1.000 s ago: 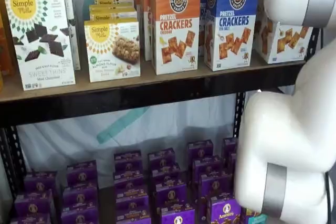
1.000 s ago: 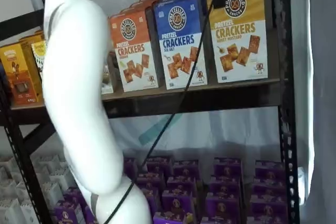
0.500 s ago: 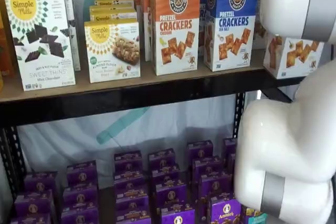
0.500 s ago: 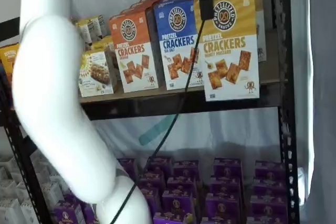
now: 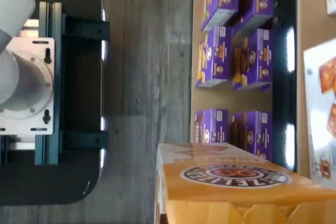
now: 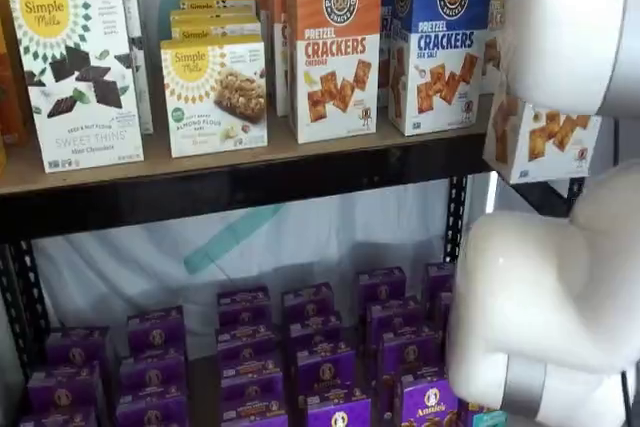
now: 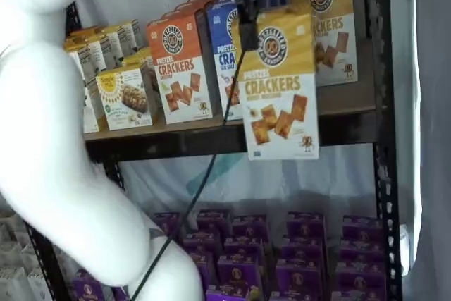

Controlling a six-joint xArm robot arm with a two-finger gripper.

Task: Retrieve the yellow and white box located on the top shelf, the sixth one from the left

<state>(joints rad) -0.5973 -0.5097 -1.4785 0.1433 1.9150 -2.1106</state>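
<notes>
Gripping the yellow and white box (image 7: 279, 82) by its top, my gripper (image 7: 246, 15) hangs it clear of the top shelf (image 7: 338, 114) for carrying off.

Glossy cardboard yellow and white box (image 7: 280, 82), tan wooden top shelf (image 6: 250, 159) (black metal rail)

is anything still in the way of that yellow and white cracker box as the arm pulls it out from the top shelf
Nothing visible blocks it. The gripper holds the yellow and white box by its top, already out in front of the top shelf rail, clear of the blue carton beside it.
</notes>
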